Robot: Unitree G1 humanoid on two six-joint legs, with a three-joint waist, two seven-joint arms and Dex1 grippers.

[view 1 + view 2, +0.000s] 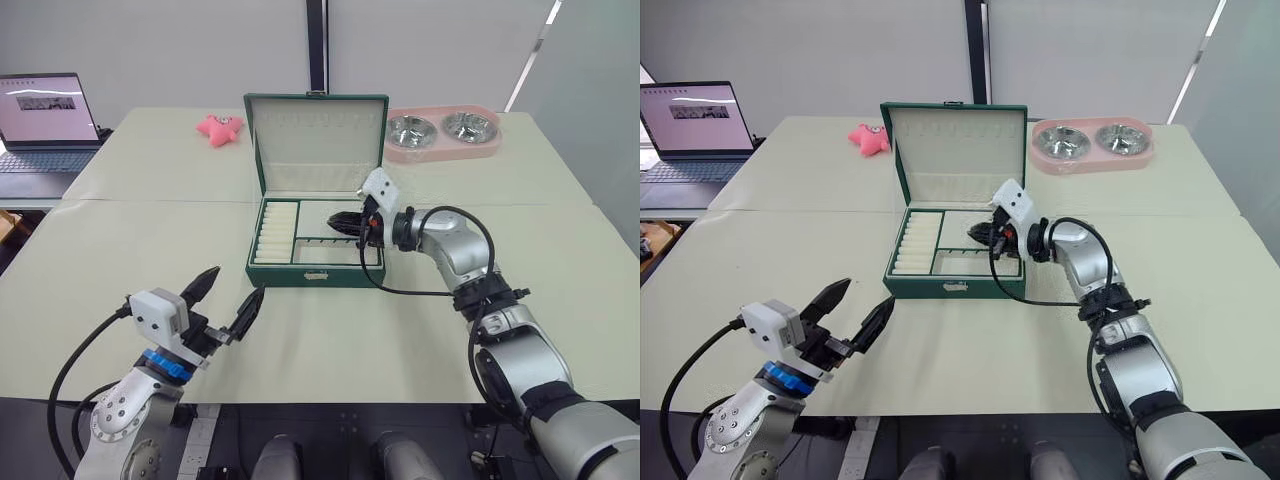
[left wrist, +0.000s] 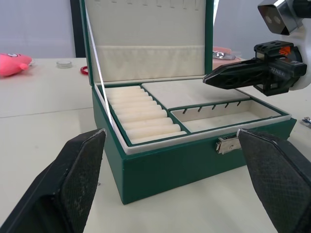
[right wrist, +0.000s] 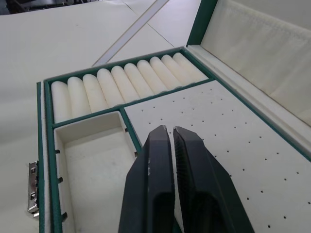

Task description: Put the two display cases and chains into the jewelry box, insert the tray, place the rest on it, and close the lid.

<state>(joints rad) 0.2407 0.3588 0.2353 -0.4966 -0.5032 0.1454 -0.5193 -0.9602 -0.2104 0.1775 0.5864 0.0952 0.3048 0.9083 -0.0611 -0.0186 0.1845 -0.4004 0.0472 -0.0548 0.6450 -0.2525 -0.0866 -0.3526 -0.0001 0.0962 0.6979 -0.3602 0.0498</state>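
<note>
Now the jewelry box [image 1: 316, 235] stands open near the middle of the pale desk [image 1: 120, 250], its metal front clasp [image 2: 226, 144] facing the robot; the lid [image 1: 317, 138] is raised upright behind it, cream-lined, with a row of small hooks along its upper part. Inside, the tray [image 3: 97, 145] is seated in the box; its ribbed ring-roll section [image 1: 275, 231] runs down the robot's left side, a flat dotted panel [image 3: 233, 141] fills the rear on the right, and a long narrow compartment [image 2: 226, 119] lies along the front by the clasp; nothing lies in these sections as far as can be seen. The right claw [image 1: 345, 224] reaches in from the robot's right and hovers just above the tray, over the dotted panel; its two black fingers [image 3: 150, 189] are pressed nearly together with only a thin slit between them, and they grip nothing. The left claw [image 1: 226, 296] hangs over the near desk, well apart from the box and in front of its left corner; its fingers [image 2: 77, 179] are spread wide and empty. Farther back a pink plush toy [image 1: 219, 128] lies left of the lid, a pink holder with two steel bowls [image 1: 443, 133] sits to its right, and an open laptop [image 1: 42, 122] stands at the far left.
</note>
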